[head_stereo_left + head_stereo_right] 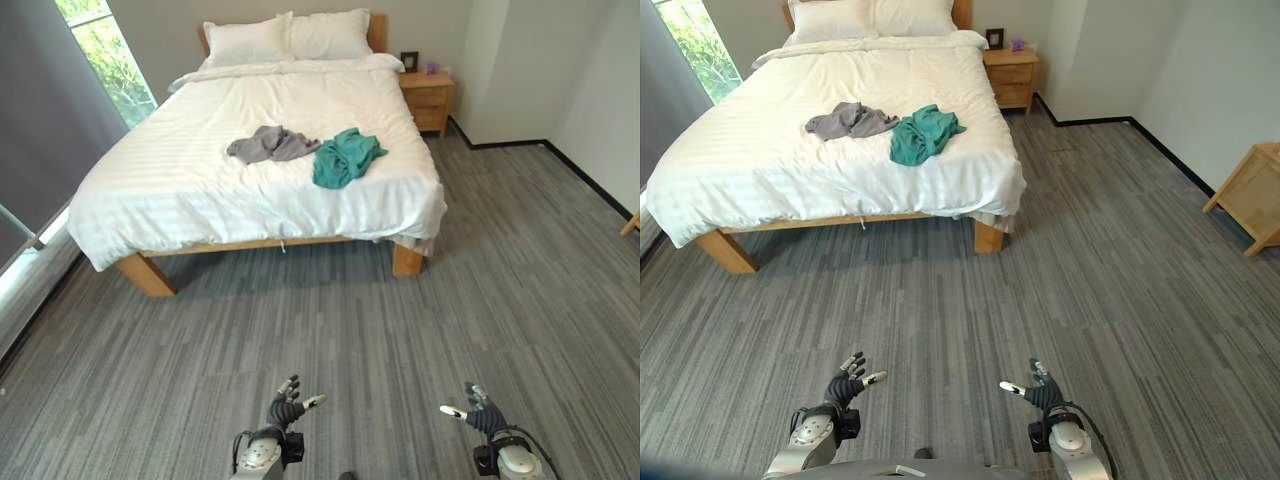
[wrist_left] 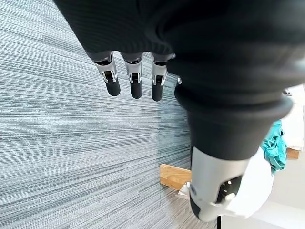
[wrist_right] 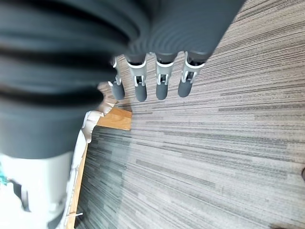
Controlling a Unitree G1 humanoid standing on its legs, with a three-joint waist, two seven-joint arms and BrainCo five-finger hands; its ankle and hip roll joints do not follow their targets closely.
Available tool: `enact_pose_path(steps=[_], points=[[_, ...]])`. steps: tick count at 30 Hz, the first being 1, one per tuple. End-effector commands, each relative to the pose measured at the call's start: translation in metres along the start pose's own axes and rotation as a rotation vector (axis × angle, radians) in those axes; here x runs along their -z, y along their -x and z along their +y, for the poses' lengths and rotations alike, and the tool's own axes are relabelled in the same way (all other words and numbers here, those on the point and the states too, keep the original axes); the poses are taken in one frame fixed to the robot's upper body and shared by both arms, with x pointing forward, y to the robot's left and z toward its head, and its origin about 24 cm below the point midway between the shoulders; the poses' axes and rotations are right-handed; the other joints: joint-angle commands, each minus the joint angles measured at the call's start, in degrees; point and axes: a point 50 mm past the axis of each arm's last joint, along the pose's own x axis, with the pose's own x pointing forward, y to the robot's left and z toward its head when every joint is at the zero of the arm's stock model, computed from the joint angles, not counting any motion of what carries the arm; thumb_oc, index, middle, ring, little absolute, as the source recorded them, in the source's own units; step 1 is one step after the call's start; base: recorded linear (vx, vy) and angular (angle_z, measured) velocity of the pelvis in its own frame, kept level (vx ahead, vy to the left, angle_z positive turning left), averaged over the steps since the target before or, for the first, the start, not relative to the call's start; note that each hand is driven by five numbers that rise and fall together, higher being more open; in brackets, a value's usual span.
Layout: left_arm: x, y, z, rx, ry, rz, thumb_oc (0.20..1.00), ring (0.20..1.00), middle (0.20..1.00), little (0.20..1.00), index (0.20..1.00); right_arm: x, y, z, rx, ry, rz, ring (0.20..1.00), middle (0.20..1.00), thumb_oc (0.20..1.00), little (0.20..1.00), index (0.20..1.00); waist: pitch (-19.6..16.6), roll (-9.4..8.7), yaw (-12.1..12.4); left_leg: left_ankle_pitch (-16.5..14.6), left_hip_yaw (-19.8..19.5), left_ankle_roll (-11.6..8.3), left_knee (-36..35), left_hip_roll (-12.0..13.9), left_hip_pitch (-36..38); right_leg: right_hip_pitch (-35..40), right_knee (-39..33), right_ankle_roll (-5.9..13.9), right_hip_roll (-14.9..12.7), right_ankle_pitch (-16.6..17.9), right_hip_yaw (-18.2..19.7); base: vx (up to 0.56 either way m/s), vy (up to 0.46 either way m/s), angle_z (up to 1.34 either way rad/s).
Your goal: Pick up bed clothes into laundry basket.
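While both hands hang spread, empty: left hand [image 1: 285, 408], right hand [image 1: 482, 412]; teal shirt [image 1: 343, 157], grey garment [image 1: 268, 145] well ahead on bed [image 1: 180, 190], left hand nearer.

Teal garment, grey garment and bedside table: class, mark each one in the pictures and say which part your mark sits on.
teal garment [image 1: 343, 159], left eye view, middle of the crumpled heap
grey garment [image 1: 268, 145], left eye view, its centre folds
bedside table [image 1: 428, 98], left eye view, drawer front

- Teal garment [image 1: 344, 157]: soft, matt cloth, crumpled.
- Grey garment [image 1: 270, 144]: thin matt cloth, rumpled.
- Bed cover [image 1: 200, 170]: white cloth with a faint woven stripe.
- Bed frame [image 1: 146, 272]: light, smooth wood.
- Nightstand [image 1: 428, 95]: the same light wood.
- Floor [image 1: 400, 330]: grey matt carpet, streaked, rough-looking.
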Motion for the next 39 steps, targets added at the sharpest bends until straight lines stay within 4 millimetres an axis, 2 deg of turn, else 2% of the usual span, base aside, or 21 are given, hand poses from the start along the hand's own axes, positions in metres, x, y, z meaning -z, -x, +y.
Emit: enact_pose_path(steps=[1, 6, 9, 10, 12, 13, 14, 15, 16, 17, 18, 21, 23, 24, 27, 30, 31, 34, 36, 37, 39], points=[[-0.03, -0.012, -0.013, 0.046, 0.031, -0.095, 1.0, 1.0, 1.0, 1.0, 1.0, -0.022, -0.009, -0.003, -0.017, 0.022, -0.083, 1.0, 1.0, 1.0, 1.0, 1.0, 0.9, -1.35, 1.8, -2.1, 1.7, -4.57, 0.6, 4.0, 2.9, -1.8, -1.3, 5.97, -4.8, 2.4, -0.9, 0.0, 0.0, 0.0], [-0.033, -0.012, -0.013, 0.053, 0.008, -0.105, 1.0, 1.0, 1.0, 1.0, 1.0, -0.024, -0.009, -0.003, -0.024, 0.022, -0.088, 1.0, 1.0, 1.0, 1.0, 1.0, 1.2, -1.3, 1.6, -2.1, 1.6, -4.68, 0.6, 4.0, 2.7, -2.0, -1.1, 5.85, -4.7, 2.3, -1.1, 0.0, 0.0, 0.0], [-0.039, -0.011, -0.012, 0.067, 0.019, -0.131, 1.0, 1.0, 1.0, 1.0, 1.0, -0.036, -0.009, -0.01, -0.017, 0.038, -0.137, 1.0, 1.0, 1.0, 1.0, 1.0, 1.4, -1.19, 1.4, -2.1, 1.4, -4.78, 0.6, 4.1, 2.5, -2.1, -1.1, 5.86, -4.6, 2.1, -1.2, 0.02, -0.013, 0.02], [-0.054, -0.009, -0.011, 0.078, 0.024, -0.196, 1.0, 1.0, 1.0, 1.0, 1.0, -0.058, -0.008, -0.023, 0.016, 0.077, -0.234, 1.0, 1.0, 1.0, 1.0, 1.0, 1.5, -1.1, 1.4, -2.1, 1.4, -4.88, 0.6, 4.2, 2.5, -2.2, -1.2, 5.84, -4.5, 2.1, -1.2, 0.0, 0.0, 0.0], [-0.075, -0.007, -0.007, 0.074, 0.026, -0.283, 1.0, 1.0, 1.0, 1.0, 1.0, -0.087, -0.005, -0.042, 0.073, 0.14, -0.352, 1.0, 1.0, 1.0, 1.0, 1.0, 1.5, -0.92, 1.4, -2.2, 1.4, -4.98, 0.6, 4.4, 2.5, -2.2, -1.3, 5.84, -4.4, 2.0, -1.3, 0.0, 0.0, 0.0], [-0.091, -0.006, -0.005, 0.072, 0.031, -0.35, 1.0, 1.0, 1.0, 1.0, 1.0, -0.1, -0.003, -0.052, 0.109, 0.163, -0.404, 1.0, 1.0, 1.0, 1.0, 1.0, 1.5, -0.79, 1.4, -2.2, 1.4, -5.05, 0.6, 4.4, 2.6, -2.2, -1.3, 5.85, -4.3, 2.0, -1.3, 0.0, 0.0, 0.0], [-0.091, -0.005, -0.005, 0.072, 0.031, -0.35, 1.0, 1.0, 1.0, 1.0, 1.0, -0.1, -0.002, -0.052, 0.109, 0.163, -0.404, 1.0, 1.0, 1.0, 1.0, 1.0, 1.6, -0.76, 1.4, -2.2, 1.4, -5.06, 0.6, 4.4, 2.6, -2.2, -1.3, 5.84, -4.3, 1.9, -1.3, 0.01, -0.007, -0.03], [-0.111, -0.002, -0.002, 0.071, 0.035, -0.434, 1.0, 1.0, 1.0, 1.0, 1.0, -0.117, 0.002, -0.061, 0.143, 0.185, -0.473, 1.0, 1.0, 1.0, 1.0, 1.0, 1.6, -0.58, 1.4, -2.2, 1.3, -5.12, 0.6, 4.5, 2.7, -2.2, -1.3, 5.83, -4.3, 1.8, -1.2, 0.0, 0.0, 0.0], [-0.148, 0.011, 0.004, 0.059, 0.029, -0.609, 1.0, 1.0, 1.0, 1.0, 1.0, -0.139, 0.011, -0.071, 0.187, 0.209, -0.579, 1.0, 1.0, 1.0, 1.0, 1.0, 1.5, -0.36, 1.5, -2.3, 1.2, -5.29, 0.6, 4.7, 2.7, -2.1, -1.4, 5.81, -4.1, 1.7, -1.4, 0.03, -0.033, 0.01], [-0.173, 0.022, 0.007, 0.05, -0.007, -0.734, 1.0, 1.0, 1.0, 1.0, 1.0, -0.151, 0.018, -0.076, 0.21, 0.218, -0.646, 1.0, 1.0, 1.0, 1.0, 1.0, 1.4, -0.26, 1.5, -2.2, 1.2, -5.36, 0.6, 4.8, 2.6, -2.2, -1.5, 5.78, -4.0, 1.6, -1.5, 0.0, 0.0, 0.0], [-0.173, 0.023, 0.007, 0.049, -0.008, -0.734, 1.0, 1.0, 1.0, 1.0, 1.0, -0.151, 0.018, -0.076, 0.21, 0.218, -0.646, 1.0, 1.0, 1.0, 1.0, 1.0, 1.4, -0.28, 1.5, -2.3, 1.2, -5.38, 0.6, 4.8, 2.7, -2.1, -1.5, 5.77, -4.0, 1.6, -1.5, 0.03, -0.023, 0.02], [-0.216, 0.061, 0.005, 0.038, -0.073, -1.023, 1.0, 1.0, 1.0, 1.0, 1.0, -0.181, 0.045, -0.082, 0.277, 0.214, -0.851, 1.0, 1.0, 1.0, 1.0, 1.0, 1.1, -0.06, 1.5, -2.4, 1.0, -5.44, 0.6, 5.0, 2.6, -2.2, -1.6, 5.68, -3.8, 1.3, -1.4, 0.07, -0.045, 0.03], [-0.22, 0.067, 0.004, 0.033, -0.076, -1.064, 1.0, 1.0, 1.0, 1.0, 1.0, -0.183, 0.049, -0.082, 0.285, 0.215, -0.875, 1.0, 1.0, 1.0, 1.0, 1.0, 1.0, 0.02, 1.5, -2.5, 1.0, -5.44, 0.6, 5.0, 2.6, -2.4, -1.5, 5.66, -3.8, 1.2, -1.3, 0.05, -0.04, 0.01], [-0.224, 0.079, 0.003, 0.039, -0.062, -1.128, 1.0, 1.0, 1.0, 1.0, 1.0, -0.188, 0.056, -0.081, 0.287, 0.212, -0.921, 1.0, 1.0, 1.0, 1.0, 1.0, 1.5, 0.12, 1.3, -2.7, 1.5, -5.58, 2.1, 5.3, 2.4, -2.6, -1.5, 5.4, -3.7, 0.8, -0.8, 0.0, -0.058, -0.01], [-0.224, 0.081, -0.002, 0.074, -0.04, -1.13, 1.0, 1.0, 1.0, 1.0, 1.0, -0.191, 0.06, -0.081, 0.281, 0.189, -0.948, 1.0, 1.0, 1.0, 1.0, 1.0, 3.7, -0.41, 1.4, -4.3, 1.7, -6.93, 12.7, 5.8, -2.8, -2.7, -1.3, 4.39, -3.9, 0.5, -0.5, -0.07, -0.062, -0.04], [-0.22, 0.079, -0.009, 0.112, -0.006, -1.115, 1.0, 1.0, 1.0, 1.0, 1.0, -0.199, 0.069, -0.081, 0.279, 0.205, -1.003, 1.0, 1.0, 1.0, 1.0, 1.0, 7.8, -1.36, 2.6, 3.8, -1.2, -11.87, 33.0, 6.7, -14.0, -1.5, -1.7, 2.37, -3.8, 0.2, -1.5, -0.07, -0.167, 0.11], [-0.213, 0.072, -0.012, 0.123, 0.007, -1.065, 1.0, 1.0, 1.0, 1.0, 1.0, -0.199, 0.066, -0.082, 0.287, 0.208, -0.989, 1.0, 1.0, 1.0, 1.0, 1.0, 9.0, -2.05, 3.2, 6.1, -0.5, -12.1, 37.7, 8.3, -18.8, -0.7, -1.9, 1.88, -4.1, -0.6, -2.1, 0.1, -0.15, 0.22], [-0.205, 0.067, -0.01, 0.13, 0.013, -1.013, 1.0, 1.0, 1.0, 1.0, 1.0, -0.198, 0.066, -0.083, 0.286, 0.197, -0.98, 1.0, 1.0, 1.0, 1.0, 1.0, 8.5, -2.22, 3.7, 5.3, 4.0, -9.6, 31.3, 13.0, -22.8, 0.8, -1.9, 1.99, -3.5, -3.1, -2.7, 0.27, -0.007, 0.06], [-0.202, 0.066, -0.009, 0.13, 0.005, -0.994, 1.0, 1.0, 1.0, 1.0, 1.0, -0.197, 0.066, -0.083, 0.284, 0.194, -0.974, 1.0, 1.0, 1.0, 1.0, 1.0, 7.8, -2.37, 4.0, 4.5, 6.9, -8.7, 25.7, 13.5, -22.1, 1.1, -1.9, 2.53, -3.7, -3.8, -2.5, 0.35, 0.115, 0.05], [-0.196, 0.064, -0.006, 0.114, -0.014, -0.965, 1.0, 1.0, 1.0, 1.0, 1.0, -0.197, 0.063, -0.083, 0.28, 0.205, -0.961, 1.0, 1.0, 1.0, 1.0, 1.0, 6.8, -0.91, 4.6, 8.2, 9.7, -9.05, 14.4, 14.8, -22.5, 2.9, -1.9, 3.62, -2.4, -5.7, -2.2, 0.32, 0.132, 0.01], [-0.194, 0.064, -0.004, 0.104, -0.012, -0.958, 1.0, 1.0, 1.0, 1.0, 1.0, -0.197, 0.062, -0.083, 0.28, 0.212, -0.959, 1.0, 1.0, 1.0, 1.0, 1.0, 6.5, -0.82, 5.1, 10.9, 11.5, -9.4, 8.5, 15.4, -22.5, 3.9, -1.9, 4.01, -2.5, -6.7, -1.9, 0.39, 0.135, 0.05]])
